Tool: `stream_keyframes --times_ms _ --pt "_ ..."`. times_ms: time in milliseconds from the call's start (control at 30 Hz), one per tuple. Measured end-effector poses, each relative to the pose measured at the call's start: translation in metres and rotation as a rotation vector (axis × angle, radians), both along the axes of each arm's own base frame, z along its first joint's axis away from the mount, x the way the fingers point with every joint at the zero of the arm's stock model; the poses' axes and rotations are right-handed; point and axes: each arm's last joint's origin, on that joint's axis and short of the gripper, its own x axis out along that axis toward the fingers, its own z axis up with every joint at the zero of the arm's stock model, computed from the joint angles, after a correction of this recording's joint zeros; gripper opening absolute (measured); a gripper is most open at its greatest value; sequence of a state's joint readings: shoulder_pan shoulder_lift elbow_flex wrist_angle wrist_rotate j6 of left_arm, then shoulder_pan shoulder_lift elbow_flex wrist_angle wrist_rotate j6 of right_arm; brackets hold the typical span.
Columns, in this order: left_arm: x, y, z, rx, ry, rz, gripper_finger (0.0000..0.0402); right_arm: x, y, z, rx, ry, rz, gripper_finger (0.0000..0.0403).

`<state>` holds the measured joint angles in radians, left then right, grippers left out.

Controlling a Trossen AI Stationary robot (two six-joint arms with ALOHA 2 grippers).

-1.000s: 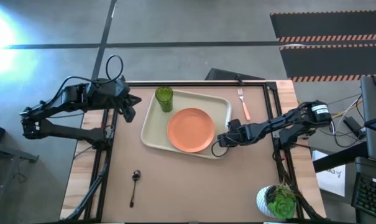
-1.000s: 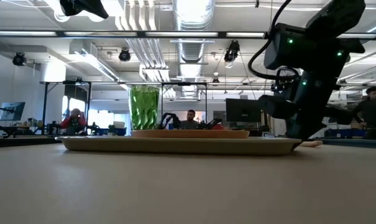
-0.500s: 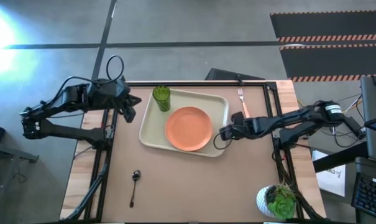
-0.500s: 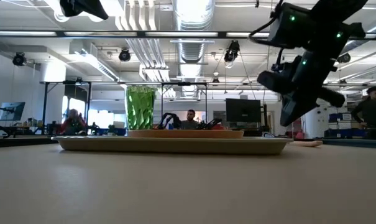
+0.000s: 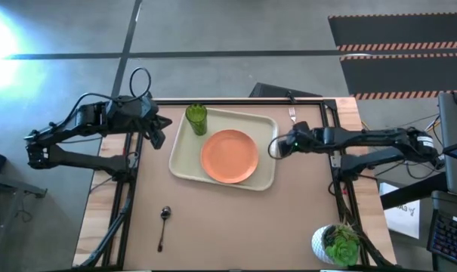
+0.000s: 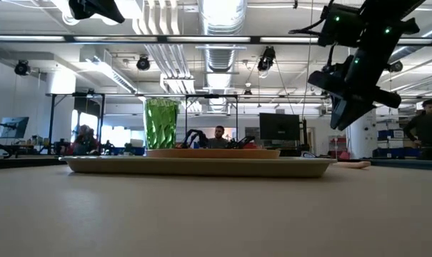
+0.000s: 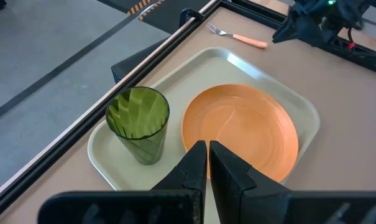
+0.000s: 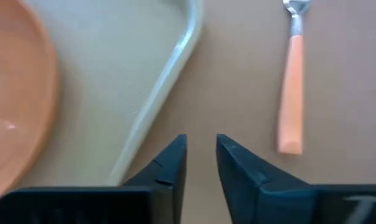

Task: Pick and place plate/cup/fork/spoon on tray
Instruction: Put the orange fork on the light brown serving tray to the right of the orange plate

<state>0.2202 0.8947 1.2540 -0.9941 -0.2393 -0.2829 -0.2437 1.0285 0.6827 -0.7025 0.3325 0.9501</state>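
Since the earlier frame, the right claw (image 5: pixel 278 146) has been lifted away from the near right corner of the tray (image 5: pixel 183 155) and carried toward the far side, so that it is now found just outside the tray's right rim, raised above the tabletop (image 5: pixel 236 219). The tray itself has been shifted a little to the left. The fingers of this claw are now seen a small way apart, with nothing held between them.

The fork (image 5: pixel 295 121) is lying on the tabletop to the right of the tray, near the tray's far right corner, clear of the rim. Its long axis runs about parallel to the tray's right rim, with the tines pointed to the far edge and the orange-pink handle toward the near side. From the right claw it lies a little farther away and to the right, so the right arm is judged much the nearer one for it.

The plate (image 5: pixel 230 156) and the cup (image 5: pixel 196 119) are already placed on the tray. The spoon (image 5: pixel 163 224) is left on the tabletop, well apart from the tray's near left corner.

The left claw (image 5: pixel 157 134) is held just beside the tray's left rim, with its fingers pressed together and empty.
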Motion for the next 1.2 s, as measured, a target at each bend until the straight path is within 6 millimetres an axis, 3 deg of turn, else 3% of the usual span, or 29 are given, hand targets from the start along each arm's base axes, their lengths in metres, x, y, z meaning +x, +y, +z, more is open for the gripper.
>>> stream_keyframes --times_ms 267,667,833,1100,1200 --pt "0.0 0.0 0.0 -0.002 -0.007 -0.004 0.0 -0.008 -0.026 -0.004 0.052 0.031 -0.024 0.0152" --pt "0.0 0.0 0.002 -0.004 -0.018 -0.011 0.0 -0.019 -0.059 0.002 0.116 0.015 -0.015 0.0166" --pt "0.001 0.0 0.001 -0.008 -0.019 -0.016 0.0 -0.012 -0.079 0.009 0.148 0.025 0.017 0.0167" --pt "0.001 -0.001 0.001 -0.012 -0.02 -0.02 0.0 0.004 -0.106 0.014 0.332 0.32 0.092 0.0167" --pt "0.0 -0.001 0.002 -0.011 -0.025 -0.02 0.0 0.015 -0.115 0.018 0.337 0.346 0.107 0.0167"
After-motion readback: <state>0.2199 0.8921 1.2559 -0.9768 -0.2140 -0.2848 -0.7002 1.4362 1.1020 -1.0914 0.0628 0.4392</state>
